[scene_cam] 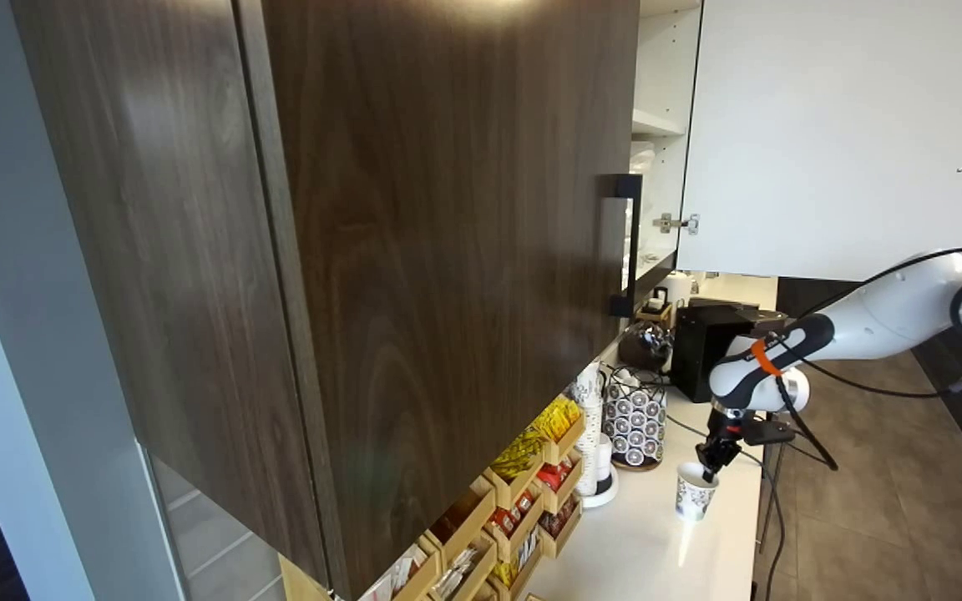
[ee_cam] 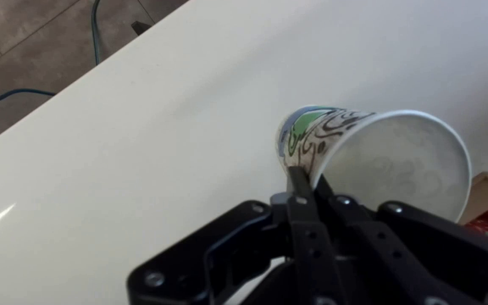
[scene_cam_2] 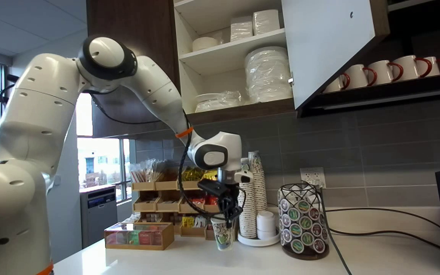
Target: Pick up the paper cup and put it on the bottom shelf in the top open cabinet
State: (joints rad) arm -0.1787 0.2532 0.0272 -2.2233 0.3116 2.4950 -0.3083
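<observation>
The paper cup (scene_cam: pixel 694 494) is white with a printed pattern. In an exterior view it hangs tilted (scene_cam_2: pixel 222 235) at or just above the counter; I cannot tell if it touches. My gripper (ee_cam: pixel 309 176) is shut on the cup's rim in the wrist view, one finger inside and one outside the cup (ee_cam: pixel 307 131). The gripper also shows in both exterior views (scene_cam: pixel 711 469) (scene_cam_2: pixel 229 221). The top open cabinet (scene_cam_2: pixel 189 82) has a pale interior, above and behind the gripper. Its bottom shelf (scene_cam_2: pixel 245 102) holds wrapped plates on both sides.
The cabinet's white-faced door (scene_cam_2: pixel 319 42) stands open. A dark closed door (scene_cam: pixel 448 250) is beside it. Cup stacks (scene_cam_2: pixel 247 206), a pod canister (scene_cam_2: pixel 303 225), a tea box (scene_cam_2: pixel 139 236) and wooden snack bins (scene_cam_2: pixel 166 206) stand on the counter (scene_cam_2: pixel 189 263). Cables cross the counter.
</observation>
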